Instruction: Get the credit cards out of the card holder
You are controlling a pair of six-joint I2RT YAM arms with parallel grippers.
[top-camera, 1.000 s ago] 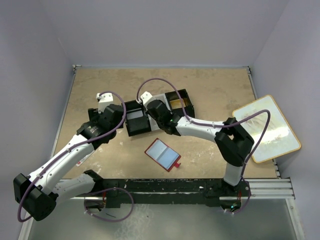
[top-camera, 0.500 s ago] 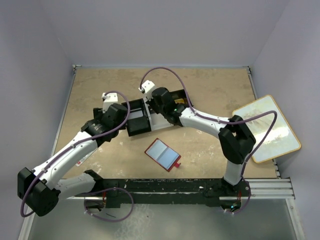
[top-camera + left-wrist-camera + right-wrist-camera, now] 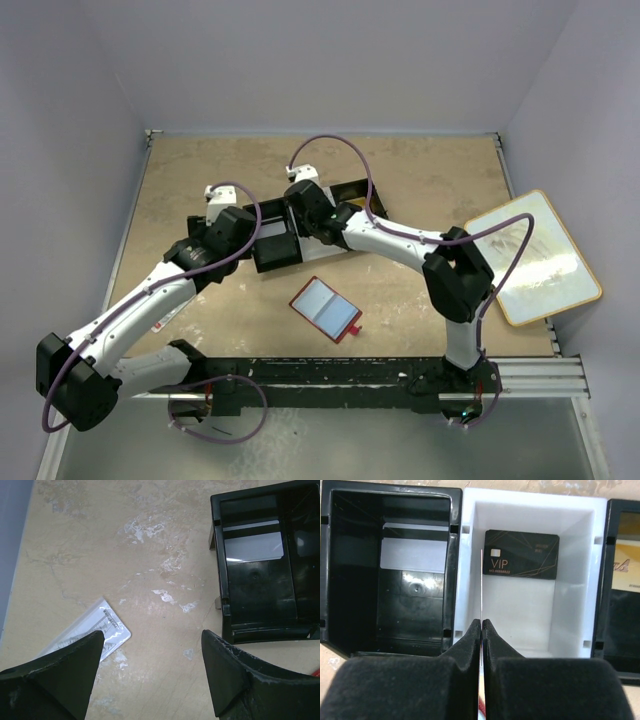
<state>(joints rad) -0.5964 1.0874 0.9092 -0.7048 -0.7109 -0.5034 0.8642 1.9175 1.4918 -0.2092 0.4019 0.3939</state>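
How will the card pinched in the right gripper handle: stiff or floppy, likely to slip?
Probably stiff: the card stands out of the right gripper as a straight line, no sag. It looks thin, so likely light, and could pivot in the narrow fingertip pinch. Released, it would likely fall into the white compartment.

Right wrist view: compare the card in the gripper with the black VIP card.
The gripped card stands on edge, pinched in the right gripper; the VIP card rests loose in the white compartment. The gripped card shows only its thin edge; the VIP card shows a black face with gold lettering. Both are out of the wallet.
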